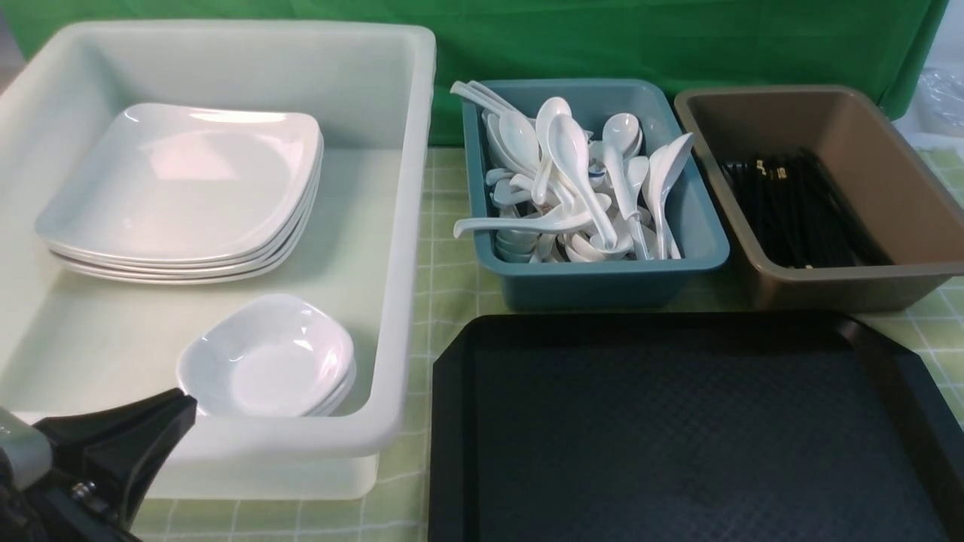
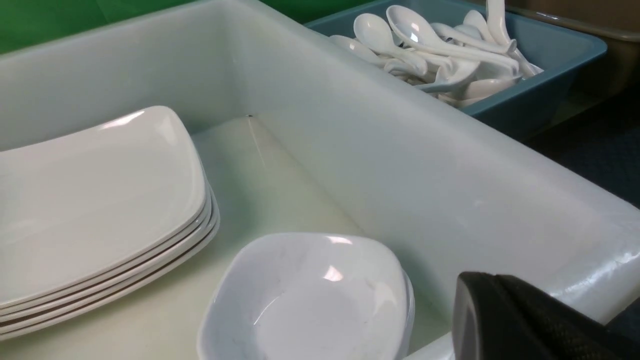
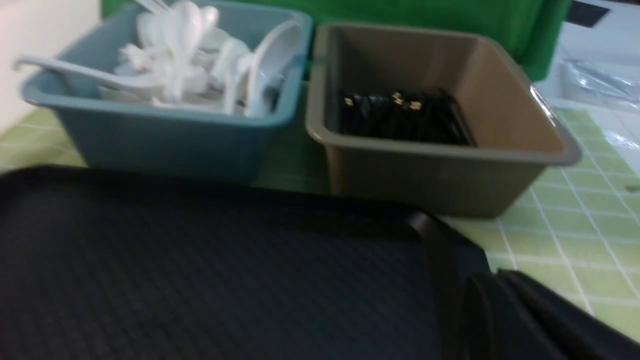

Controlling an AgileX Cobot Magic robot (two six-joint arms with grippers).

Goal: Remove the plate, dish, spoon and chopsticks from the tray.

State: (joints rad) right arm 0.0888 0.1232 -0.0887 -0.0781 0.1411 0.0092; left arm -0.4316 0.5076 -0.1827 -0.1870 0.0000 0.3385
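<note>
The black tray (image 1: 678,436) lies at the front right with nothing on it; it also shows in the right wrist view (image 3: 200,270). A stack of large white square plates (image 1: 181,181) and a stack of small white dishes (image 1: 271,361) sit in the white tub. White spoons (image 1: 580,181) fill the teal tub. Black chopsticks (image 1: 798,207) lie in the brown tub. My left gripper (image 1: 181,406) is shut and empty at the white tub's near rim, beside the dishes (image 2: 310,300). My right gripper (image 3: 480,290) is shut and empty over the tray's right corner.
The white tub (image 1: 407,301) stands at the left, the teal tub (image 1: 602,282) behind the tray and the brown tub (image 1: 851,286) at the back right. A green checked cloth covers the table. A green backdrop hangs behind.
</note>
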